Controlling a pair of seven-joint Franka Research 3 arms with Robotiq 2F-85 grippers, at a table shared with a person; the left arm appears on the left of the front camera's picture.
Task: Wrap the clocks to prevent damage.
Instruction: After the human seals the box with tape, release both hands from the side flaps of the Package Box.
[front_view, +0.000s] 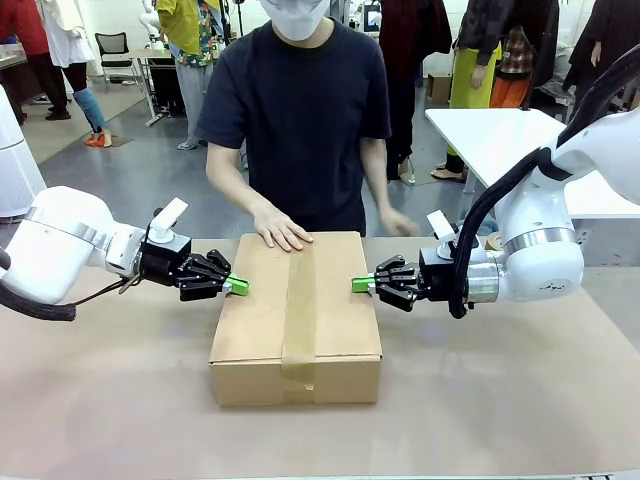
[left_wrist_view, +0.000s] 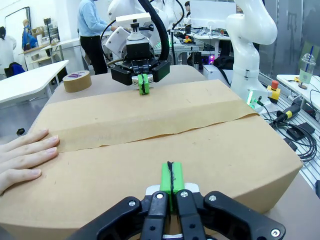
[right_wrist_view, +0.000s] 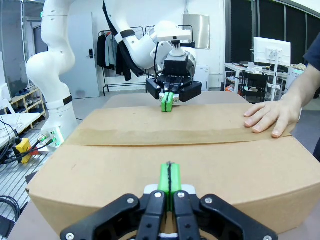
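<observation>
On the table (front_view: 520, 400), right in the middle, sits a big brown cardboard box (front_view: 340, 330). Its top flaps are shut, and a strip of brown tape (front_view: 299, 310) runs over the top from the far side to the near side and down the near wall.

At the left side of the box is the left gripper (front_view: 238, 286). Its two green pads are pressed tight together with nothing between them. The tips are right at the top left edge of the box. From the left wrist view the tips (left_wrist_view: 171, 179) rest against that edge, with the box top (left_wrist_view: 165, 150) spreading out beyond them.

At the right side of the box is the right gripper (front_view: 361, 284). Its green pads are pressed together too, and it holds nothing. Its tips sit right at the top right edge of the box. The two grippers point at each other across the box.

A person stands at the far side of the table. One hand (front_view: 282, 230) lies flat on the far left part of the box top. The other hand (front_view: 398, 222) is blurry, near the far right corner of the box.

A brown tape roll (left_wrist_view: 76, 81) lies on the table beyond the box, near the right gripper.

The wrapped clocks cannot be seen, so I cannot tell where they lie.
</observation>
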